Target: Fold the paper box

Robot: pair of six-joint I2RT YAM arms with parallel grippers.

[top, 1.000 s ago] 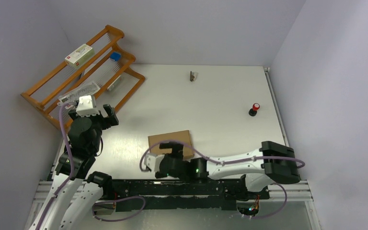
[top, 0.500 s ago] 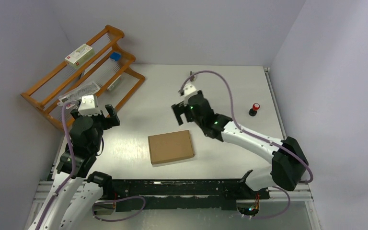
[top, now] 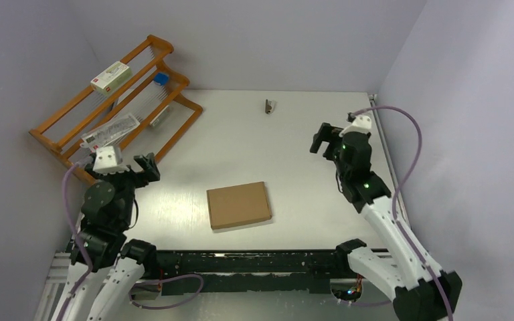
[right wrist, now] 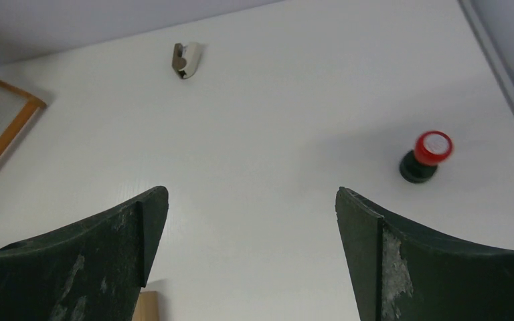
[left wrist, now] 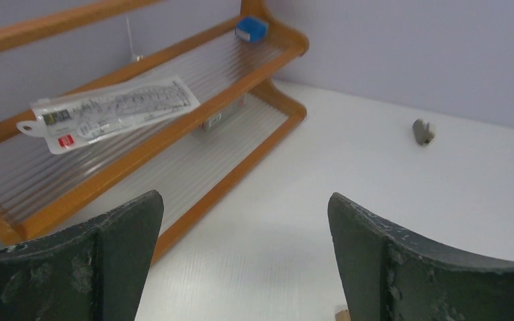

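Top external: brown paper box (top: 239,205) lies flat, closed, on table (top: 308,200) btwn arms. Wrist views: left gripper (left wrist: 244,202) & right gripper (right wrist: 251,194) both spread wide, empty, well apart from box.

Walls (top: 254,40): pale lilac, plain, closing three sides. Tabletop (top: 294,140): white, matte. Light even and diffuse, with soft shadows only. Wooden three-tier rack (left wrist: 174,127), with ribbed clear shelves, stands ahead and left of the left gripper (left wrist: 244,200), against the side wall. Back wall meets the tabletop well beyond the right gripper (right wrist: 251,190).
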